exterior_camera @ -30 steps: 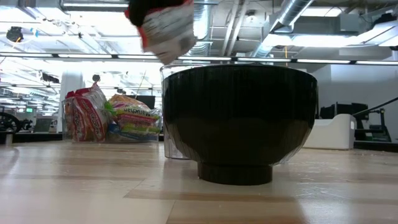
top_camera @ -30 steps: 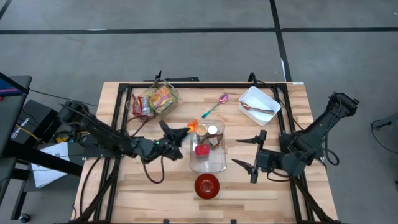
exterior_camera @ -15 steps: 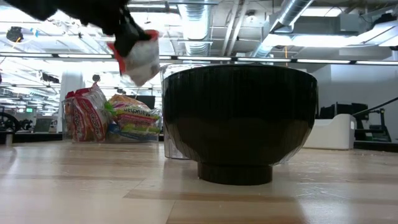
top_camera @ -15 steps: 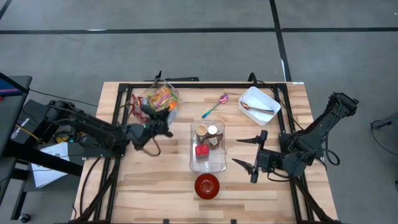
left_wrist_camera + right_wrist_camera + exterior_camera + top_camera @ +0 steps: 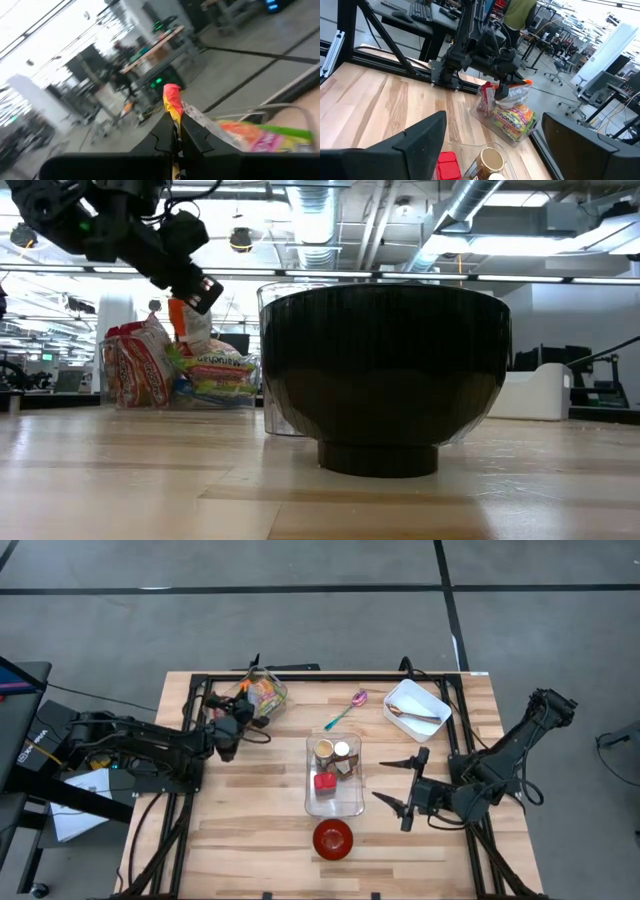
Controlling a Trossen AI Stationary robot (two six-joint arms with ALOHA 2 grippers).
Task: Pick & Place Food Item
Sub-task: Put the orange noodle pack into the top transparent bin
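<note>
- Orange-edged packet point(image 5: 187, 323) pinched in left claw point(image 5: 243, 712), hanging long axis down, just above the bin point(image 5: 277, 698) of snacks at the bench point(image 5: 250, 840) back-left corner.
- Right claw point(image 5: 398, 786) spread wide, empty, well apart; left arm nearer.

a lab or workshop: exposed ceiling ducts point(image 5: 470, 210), desks with keyboards point(image 5: 422, 12), office chairs point(image 5: 568, 102)

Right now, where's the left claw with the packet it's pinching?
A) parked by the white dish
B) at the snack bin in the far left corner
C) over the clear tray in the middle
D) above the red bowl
B: the left claw is shut on a snack packet and sits at the clear bin of snack bags in the table's far left corner, well away from the clear tray.
</note>
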